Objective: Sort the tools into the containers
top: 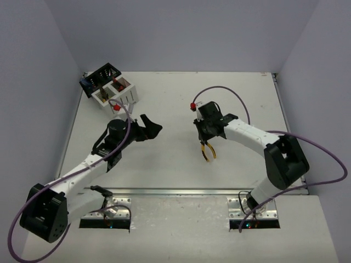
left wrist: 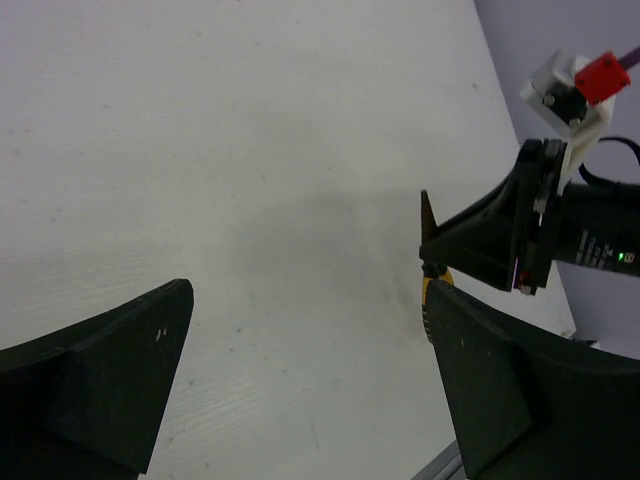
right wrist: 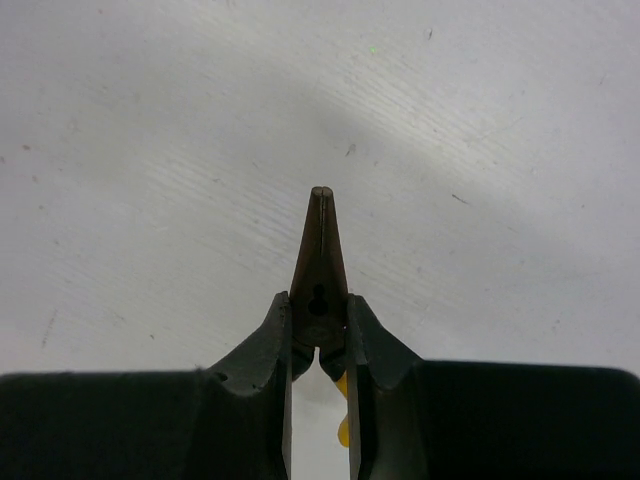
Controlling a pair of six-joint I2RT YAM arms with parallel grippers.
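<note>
My right gripper (top: 204,140) is shut on yellow-handled pliers (top: 208,151) and holds them above the table's middle right. In the right wrist view the pliers (right wrist: 319,270) are pinched at the pivot, their dark nose pointing forward past my fingertips (right wrist: 277,325). My left gripper (top: 151,127) is open and empty over the table's middle left; the left wrist view shows its fingers (left wrist: 110,370) wide apart over bare table, with a bit of the pliers (left wrist: 436,280) beyond. The containers (top: 108,86), one black and the others white, stand at the far left with tools in them.
White walls close in the table on the left, back and right. A metal rail (top: 181,192) runs along the near edge between the arm bases. A purple cable (top: 230,93) loops over the right arm.
</note>
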